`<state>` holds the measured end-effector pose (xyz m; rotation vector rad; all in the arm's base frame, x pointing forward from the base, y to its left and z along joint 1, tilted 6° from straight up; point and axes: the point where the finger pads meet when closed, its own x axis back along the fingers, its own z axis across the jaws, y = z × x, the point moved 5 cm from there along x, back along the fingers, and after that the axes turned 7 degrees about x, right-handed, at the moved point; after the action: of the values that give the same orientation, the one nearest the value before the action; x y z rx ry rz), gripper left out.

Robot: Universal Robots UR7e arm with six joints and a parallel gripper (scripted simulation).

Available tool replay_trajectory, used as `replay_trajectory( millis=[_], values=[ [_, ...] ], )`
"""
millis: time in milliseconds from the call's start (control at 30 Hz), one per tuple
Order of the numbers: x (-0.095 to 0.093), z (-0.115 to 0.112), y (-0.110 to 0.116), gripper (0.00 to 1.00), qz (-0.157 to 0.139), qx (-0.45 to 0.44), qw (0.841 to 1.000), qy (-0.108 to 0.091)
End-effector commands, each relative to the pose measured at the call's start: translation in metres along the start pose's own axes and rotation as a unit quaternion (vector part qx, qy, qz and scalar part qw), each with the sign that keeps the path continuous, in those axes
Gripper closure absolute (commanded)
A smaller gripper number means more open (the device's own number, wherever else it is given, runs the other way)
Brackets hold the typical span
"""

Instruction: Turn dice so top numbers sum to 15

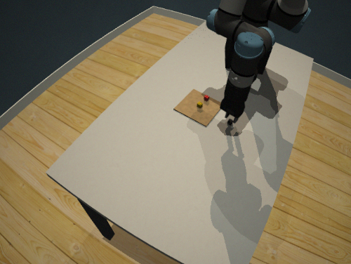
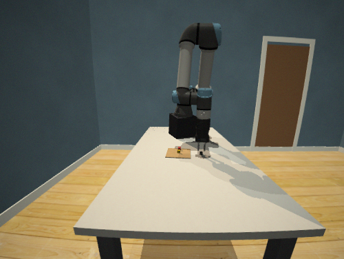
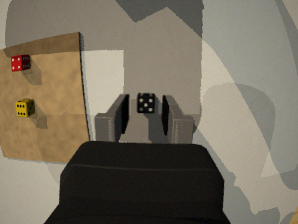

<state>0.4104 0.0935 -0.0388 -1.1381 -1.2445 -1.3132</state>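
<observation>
The black die point(image 1: 229, 122) point(image 2: 201, 153) point(image 3: 146, 103) is off the mat, to its right in the wrist view, with five pips on its top face. My gripper point(image 1: 231, 119) point(image 2: 201, 151) point(image 3: 145, 107) is open and points down over it, a finger to each side with gaps between. How high the fingertips are above the table is hard to tell. The yellow die point(image 1: 199, 104) point(image 2: 179, 151) point(image 3: 21, 108) shows six on top, and the red die point(image 1: 206, 97) point(image 2: 179, 147) point(image 3: 17, 63) shows four. Both sit on the brown mat point(image 1: 207, 119) point(image 2: 170, 155) point(image 3: 62, 140), which lies flat.
The pale table point(image 1: 140, 151) point(image 2: 192, 196) holds the mat and carries the arm's broad shadows. The mat's edge is close beside the gripper's left finger in the wrist view. The table's long right edge lies farther off, beyond the arm in the top view.
</observation>
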Motion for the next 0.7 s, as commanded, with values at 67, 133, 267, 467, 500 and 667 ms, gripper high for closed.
replay_trajectory(
  millis=[67, 133, 267, 467, 500, 667],
  values=[
    [-0.001, 0.001, -0.002, 0.36, 0.001, 0.001, 1.000, 0.000],
    [-0.001, 0.001, -0.002, 0.36, 0.001, 0.001, 1.000, 0.000],
    [-0.004, 0.001, -0.002, 0.36, 0.001, 0.001, 1.000, 0.000],
    [-0.012, 0.001, -0.002, 0.36, 0.001, 0.001, 1.000, 0.000],
    [-0.013, 0.001, -0.002, 0.36, 0.001, 0.001, 1.000, 0.000],
    [-0.018, 0.001, -0.002, 0.36, 0.001, 0.001, 1.000, 0.000]
  ],
)
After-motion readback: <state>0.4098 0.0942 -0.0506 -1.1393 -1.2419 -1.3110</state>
